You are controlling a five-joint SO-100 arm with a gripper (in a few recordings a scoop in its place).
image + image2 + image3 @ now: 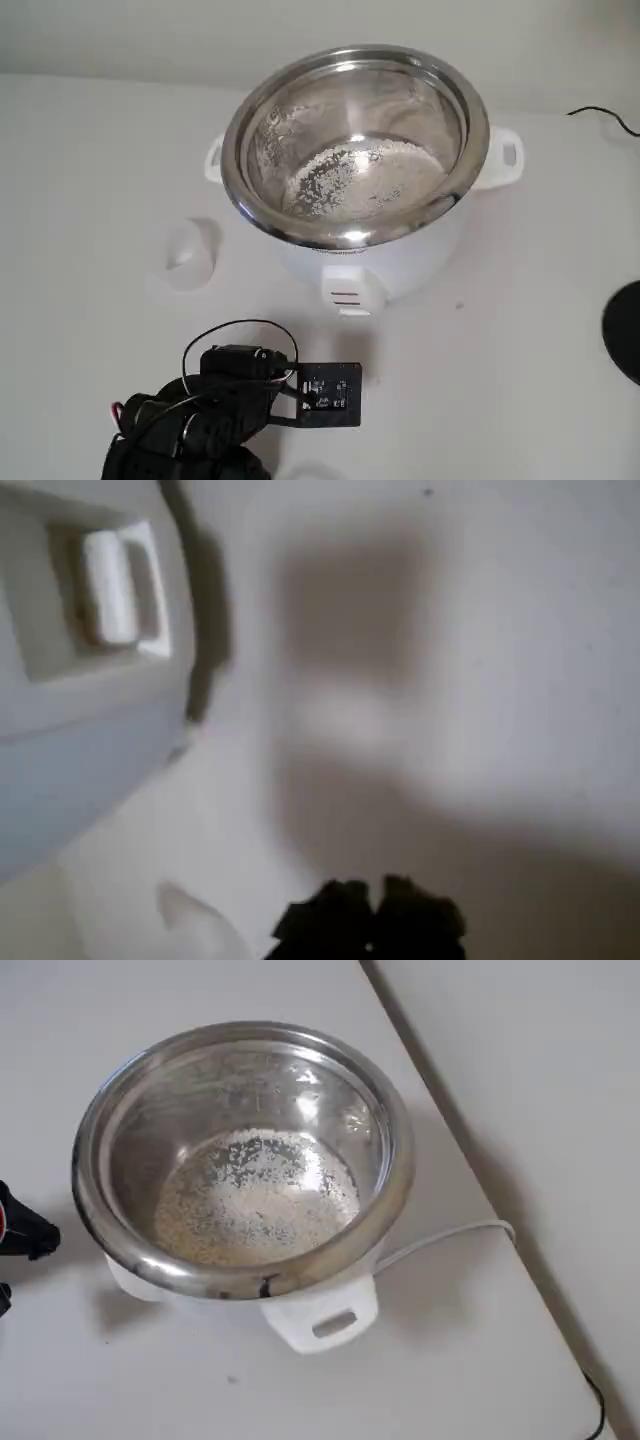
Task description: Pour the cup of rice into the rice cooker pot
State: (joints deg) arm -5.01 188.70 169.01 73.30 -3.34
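rice (360, 175), small white uncooked grains, lies spread over the bottom of the large round shiny stainless-steel rice cooker pot (250, 120), which sits in its white two-handled body at the upper centre of the fixed view; the overhead view shows the same layer of grains (255, 1195) inside the steel bowl (395, 1160). the small translucent whitish plastic cup (190, 252) rests on the white table (500, 380) at left of centre in the fixed view, just beside the cooker and apart from the arm; whether it stands or lies tipped i cannot tell. the black gripper (372, 920) sits at the bottom edge of the wrist view, blurred, over bare table with nothing between its tips; whether the fingers are apart or together i cannot tell. judging by this, the pour looks done and the cup set down. what could still go wrong: the arm, low at the bottom left of the fixed view, could swing into the light cup and knock it across the table, or catch the thin white cord (440, 1235) trailing from the cooker and drag the pot
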